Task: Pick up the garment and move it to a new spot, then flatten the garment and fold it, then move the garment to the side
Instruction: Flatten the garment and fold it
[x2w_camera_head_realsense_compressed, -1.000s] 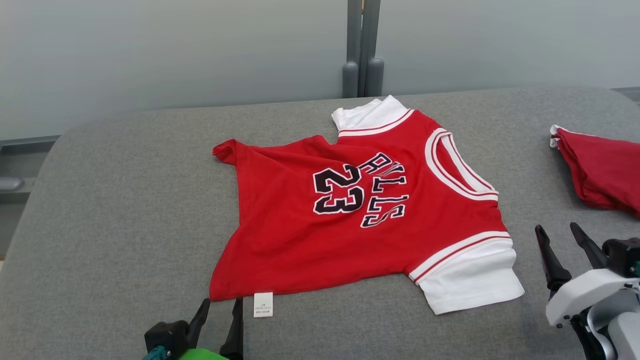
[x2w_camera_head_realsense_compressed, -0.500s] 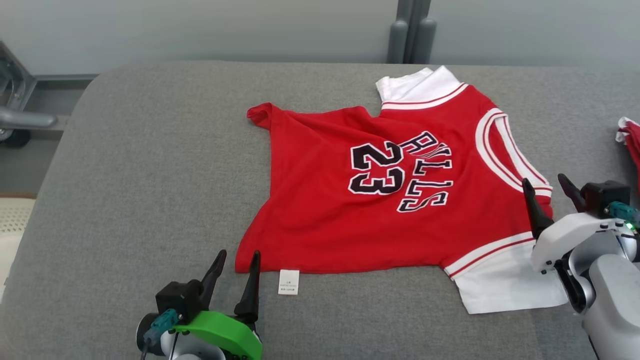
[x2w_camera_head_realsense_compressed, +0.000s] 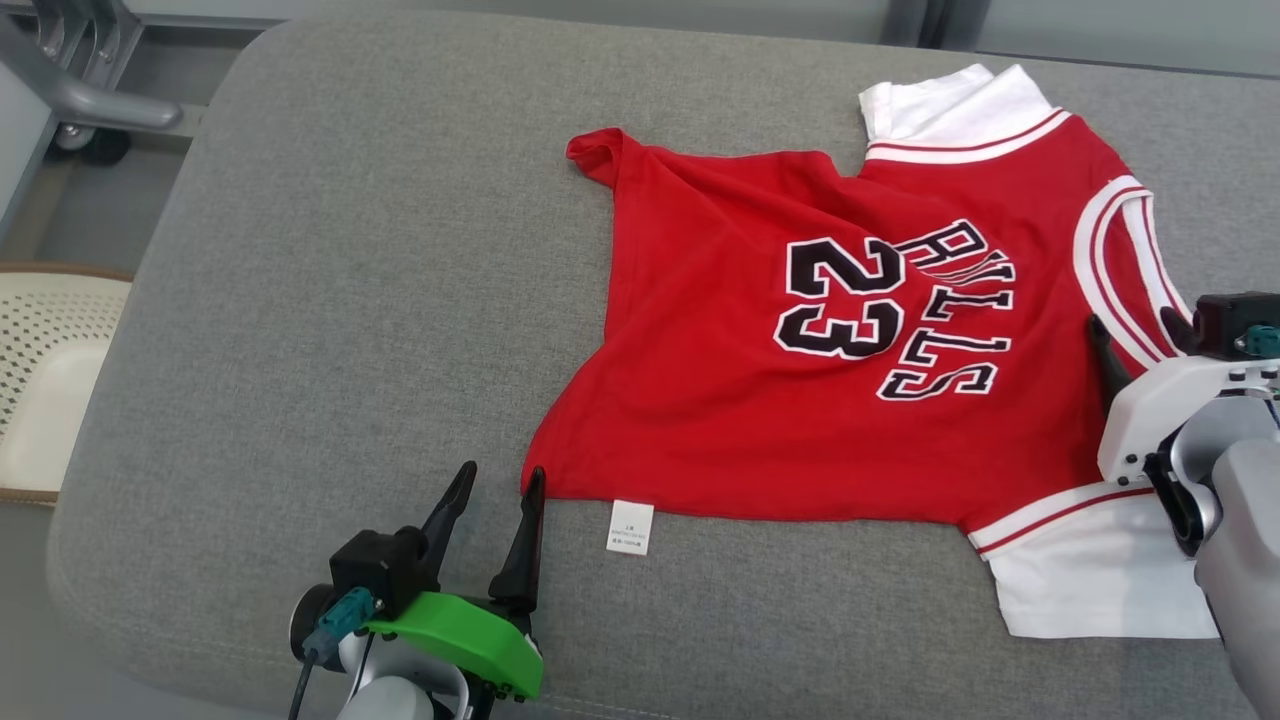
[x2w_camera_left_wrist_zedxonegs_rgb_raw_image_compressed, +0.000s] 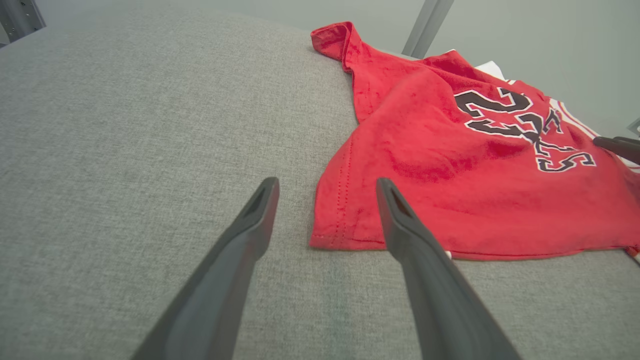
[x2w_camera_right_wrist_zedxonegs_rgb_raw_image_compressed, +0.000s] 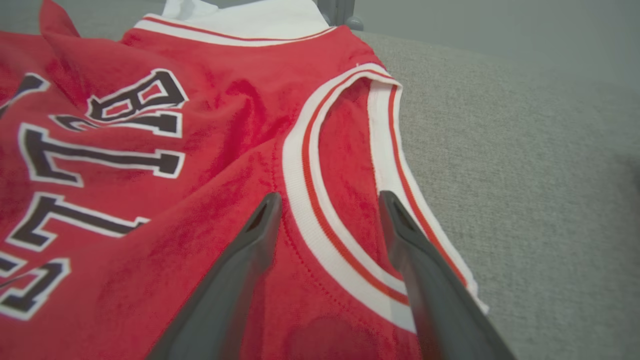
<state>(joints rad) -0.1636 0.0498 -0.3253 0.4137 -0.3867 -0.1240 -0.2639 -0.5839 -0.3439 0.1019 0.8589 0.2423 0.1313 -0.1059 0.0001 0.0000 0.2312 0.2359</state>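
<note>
The red shirt (x2w_camera_head_realsense_compressed: 830, 350) lies mostly spread out on the gray table (x2w_camera_head_realsense_compressed: 330, 300), with some bumps and one far corner curled up. The left gripper (x2w_camera_head_realsense_compressed: 503, 472) sits right by the shirt's near bottom corner, fingers wide apart, holding nothing. The right gripper (x2w_camera_head_realsense_compressed: 1132, 320) hangs over the armhole trim (x2w_camera_right_wrist_zedxonegs_rgb_raw_image_compressed: 295, 165), also wide apart and empty. It looks like the grab is about to start. Next, each gripper likely needs to dip down and pinch its bit of cloth.

Lab-like: padded grey table (x2w_camera_head_realsense_compressed: 300, 300), metal frame (x2w_camera_head_realsense_compressed: 100, 98)
</note>
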